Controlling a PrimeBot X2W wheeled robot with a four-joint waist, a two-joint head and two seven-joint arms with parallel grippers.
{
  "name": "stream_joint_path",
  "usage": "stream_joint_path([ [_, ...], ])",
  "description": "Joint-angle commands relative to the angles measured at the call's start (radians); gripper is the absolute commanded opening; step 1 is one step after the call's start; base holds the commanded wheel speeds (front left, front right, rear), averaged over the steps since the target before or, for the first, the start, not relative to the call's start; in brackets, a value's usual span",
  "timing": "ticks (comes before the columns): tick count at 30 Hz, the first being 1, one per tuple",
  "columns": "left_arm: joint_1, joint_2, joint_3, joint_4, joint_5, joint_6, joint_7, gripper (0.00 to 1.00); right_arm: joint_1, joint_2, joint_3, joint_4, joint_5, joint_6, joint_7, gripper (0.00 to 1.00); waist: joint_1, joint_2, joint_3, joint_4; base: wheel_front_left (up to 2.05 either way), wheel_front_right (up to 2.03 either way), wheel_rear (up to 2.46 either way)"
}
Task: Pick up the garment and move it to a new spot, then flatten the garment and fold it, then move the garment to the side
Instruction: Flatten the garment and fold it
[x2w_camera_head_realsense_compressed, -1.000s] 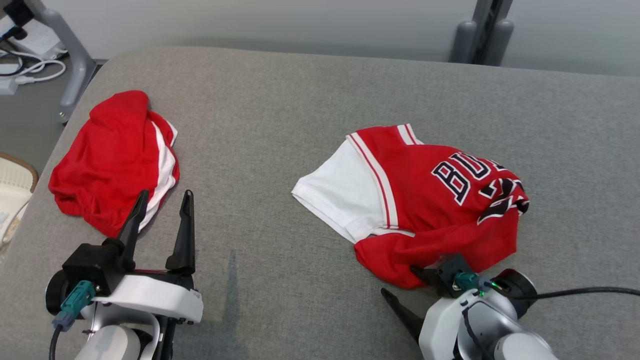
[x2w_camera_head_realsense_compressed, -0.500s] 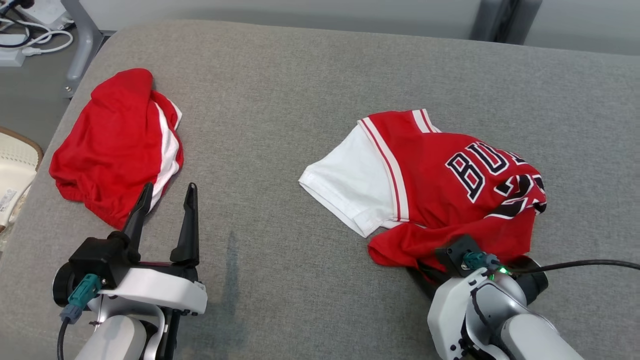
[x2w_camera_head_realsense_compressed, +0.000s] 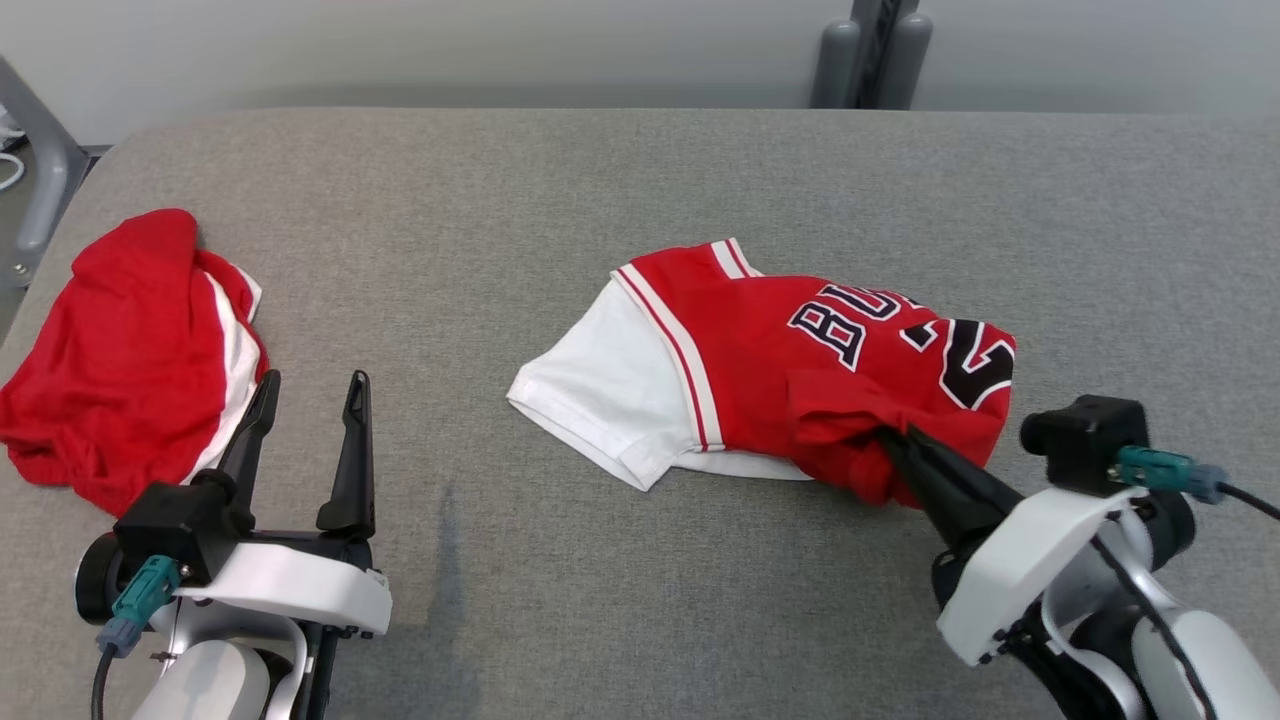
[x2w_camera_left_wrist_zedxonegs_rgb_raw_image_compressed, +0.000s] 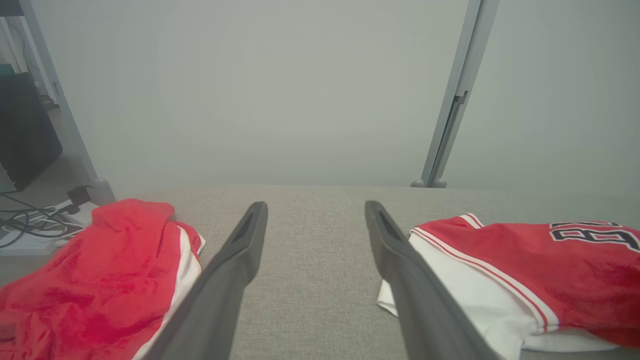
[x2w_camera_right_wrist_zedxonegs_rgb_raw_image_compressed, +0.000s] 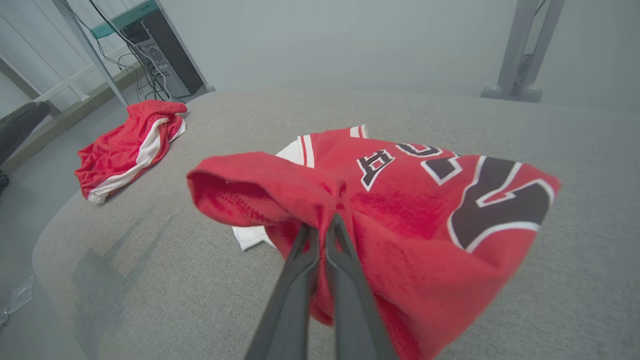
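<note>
Right end effector (x2w_camera_head_realsense_compressed: 888, 438): fingers pressed together, pinching a bunched fold at the near edge of the red jersey (x2w_camera_head_realsense_compressed: 790, 360) — in the right wrist view that fold stands raised above the grey desk (x2w_camera_head_realsense_compressed: 560, 180). The rest of the jersey lies on the desk, white sleeve and black lettering upward. Left end effector (x2w_camera_head_realsense_compressed: 313, 382): fingers spread wide, holding nothing, well to the jersey's left. Farther left of the jersey — a second crumpled red-and-white garment (x2w_camera_head_realsense_compressed: 120, 360).

open cushion (x2w_camera_head_realsense_compressed: 450, 250) between jersey (x2w_camera_head_realsense_compressed: 750, 350), red bundle (x2w_camera_head_realsense_compressed: 120, 370)
</note>
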Motion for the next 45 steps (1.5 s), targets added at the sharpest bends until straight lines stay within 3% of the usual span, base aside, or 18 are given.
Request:
stream_joint_path([
  [1,0.007,0.013,0.005,-0.010,0.002,0.008,0.005,1.00,0.022,0.016,-0.062,-0.045,0.007,0.000,0.003,0.00,0.0000,0.0000,-0.007,-0.025,0.00,0.00,0.00],
  [7,0.005,0.026,0.003,-0.030,0.005,0.012,0.021,1.00,0.053,0.070,-0.288,-0.089,0.021,0.000,-0.019,0.00,0.0000,0.0000,-0.001,-0.050,0.00,0.00,0.00],
  [12,-0.004,0.033,0.001,-0.042,0.004,0.015,0.030,1.00,0.071,0.102,-0.449,0.002,0.053,0.000,-0.056,0.00,0.0000,0.0000,0.012,-0.060,0.00,0.00,0.00],
  [19,-0.014,0.041,-0.001,-0.051,0.005,0.016,0.040,1.00,0.061,0.111,-0.488,0.205,0.070,0.000,-0.173,0.00,0.0000,0.0000,0.032,-0.068,0.00,0.00,0.00],
  [20,-0.015,0.043,-0.002,-0.052,0.005,0.016,0.040,1.00,0.057,0.111,-0.484,0.238,0.061,0.000,-0.198,0.25,0.0000,0.0000,0.035,-0.070,0.00,0.00,0.00],
  [21,-0.016,0.045,-0.002,-0.054,0.005,0.017,0.043,1.00,0.049,0.111,-0.481,0.268,0.063,0.000,-0.222,0.83,0.0000,0.0000,0.037,-0.072,0.00,0.00,0.00],
  [22,-0.017,0.046,-0.001,-0.055,0.006,0.019,0.044,1.00,0.044,0.112,-0.481,0.295,0.076,0.000,-0.243,1.00,0.0000,0.0000,0.040,-0.074,0.00,0.00,0.00],
  [31,-0.009,0.057,-0.001,-0.069,0.007,0.030,0.057,1.00,0.045,0.105,-0.511,0.383,0.089,0.000,-0.406,1.00,0.0000,0.0000,0.036,-0.101,0.00,0.00,0.00],
  [38,0.011,0.061,0.007,-0.073,-0.006,0.044,0.057,1.00,0.060,0.075,-0.516,0.264,0.021,0.000,-0.503,1.00,0.0000,0.0000,0.008,-0.127,0.00,0.00,0.00],
  [45,0.052,0.056,0.013,-0.069,-0.022,0.057,0.052,1.00,0.084,0.075,-0.433,0.096,-0.095,0.000,-0.458,1.00,0.0000,0.0000,-0.051,-0.143,0.00,0.00,0.00],
])
